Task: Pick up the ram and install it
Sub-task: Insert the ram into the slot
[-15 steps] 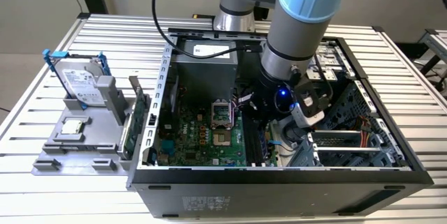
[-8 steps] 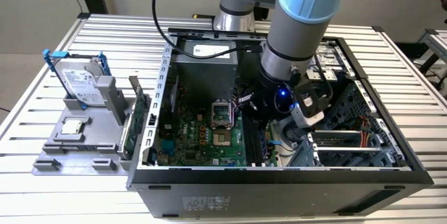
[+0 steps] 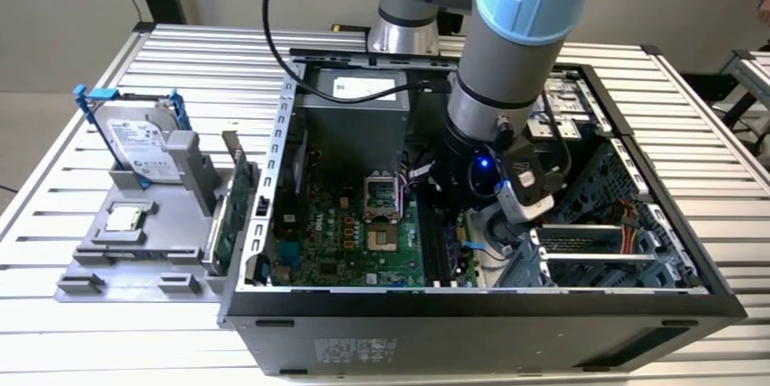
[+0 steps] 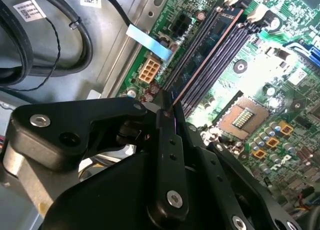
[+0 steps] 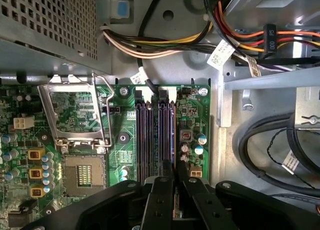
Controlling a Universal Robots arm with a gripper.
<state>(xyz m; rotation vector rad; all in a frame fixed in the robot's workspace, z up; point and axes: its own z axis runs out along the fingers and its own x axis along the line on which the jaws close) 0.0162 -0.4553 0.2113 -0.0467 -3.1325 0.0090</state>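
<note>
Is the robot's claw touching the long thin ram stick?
Touching. In the second wrist view, the gripper has its fingers pinched on the ram, whose edge runs out from between them along the motherboard slots.

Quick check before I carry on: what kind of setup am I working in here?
Probably a computer assembly test bench: an open black desktop computer case lies on a slatted aluminium table, its green motherboard exposed, beside a grey parts fixture holding a silver hard drive in a blue frame.

no print on the labels (image 4: 30, 10) (white cable tags) is legible.
</note>
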